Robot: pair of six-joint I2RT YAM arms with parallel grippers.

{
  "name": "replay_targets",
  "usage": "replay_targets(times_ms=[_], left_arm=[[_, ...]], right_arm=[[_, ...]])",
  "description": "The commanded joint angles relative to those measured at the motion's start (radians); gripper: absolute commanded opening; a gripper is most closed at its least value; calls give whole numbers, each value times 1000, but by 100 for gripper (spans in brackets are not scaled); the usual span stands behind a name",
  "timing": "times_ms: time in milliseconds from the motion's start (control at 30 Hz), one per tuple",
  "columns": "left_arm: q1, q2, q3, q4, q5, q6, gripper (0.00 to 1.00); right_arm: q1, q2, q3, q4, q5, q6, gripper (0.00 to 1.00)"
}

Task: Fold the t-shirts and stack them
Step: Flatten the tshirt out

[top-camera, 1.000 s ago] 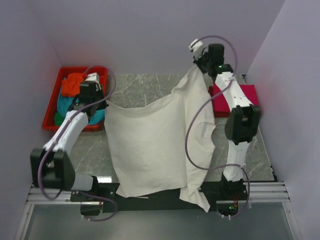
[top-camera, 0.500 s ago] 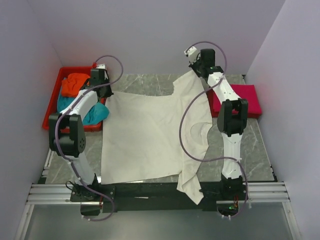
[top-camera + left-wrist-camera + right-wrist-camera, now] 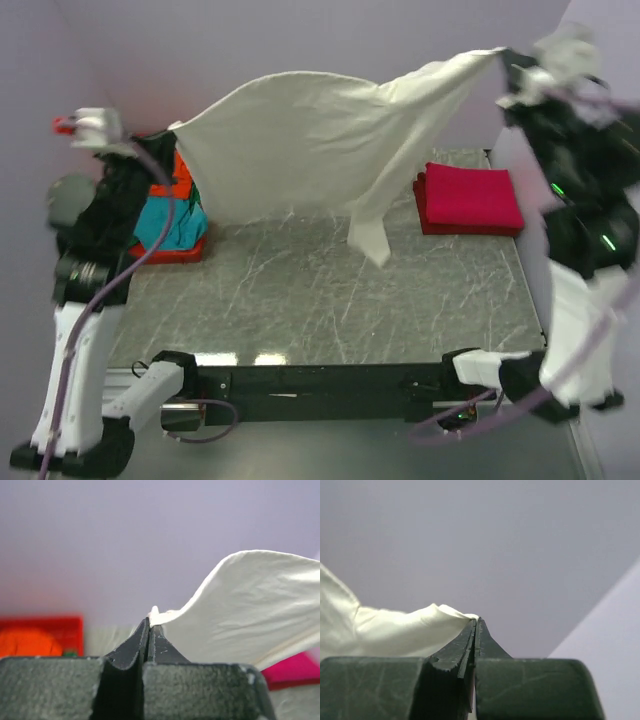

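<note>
Hanging stretched above bench (image 3: 330, 300): cream-white t-shirt (image 3: 300, 150), one end pinched in closed left tool (image 3: 150, 623), opposite end pinched in closed right tool (image 3: 475, 623)

Looking like a robotics lab cell, with plain lilac walls (image 3: 300, 40) boxing in a marble-patterned table (image 3: 330, 300) and a cabled left arm (image 3: 80, 330) and right arm (image 3: 590, 250) at its near edge.
</note>
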Motion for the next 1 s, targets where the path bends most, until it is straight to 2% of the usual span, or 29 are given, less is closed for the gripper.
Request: replay_targets(times_ms=[0, 233, 433, 567, 700, 800, 833, 900, 933, 967], left_arm=[[-17, -105, 60, 34, 91, -47, 1], [-17, -214, 219, -7, 211, -113, 1], [-8, -235, 252, -10, 228, -120, 1], [-8, -243, 120, -6, 184, -85, 1], [-7, -229, -174, 23, 107, -42, 0], [-8, -124, -308, 19, 26, -18, 0], [-8, -31, -329, 22, 9, -19, 0], [-8, 88, -330, -1, -43, -39, 0], [-10, 210, -321, 2, -74, -48, 0], [-10, 277, -269, -24, -106, -60, 0]], right_arm=[[4, -162, 73, -48, 32, 37, 0], [-5, -288, 215, -45, 171, 5, 0], [-19, -264, 183, 15, 250, -37, 0], [-25, -175, 83, 72, 259, -41, 0], [-119, -61, -107, 153, 147, 43, 0], [-163, 69, -254, 268, 69, 85, 0], [-163, 109, -317, 283, 37, 75, 0], [-153, 245, -348, 303, 12, 59, 0], [-145, 299, -339, 294, 4, 49, 0], [-121, 415, -325, 285, 13, 36, 0]])
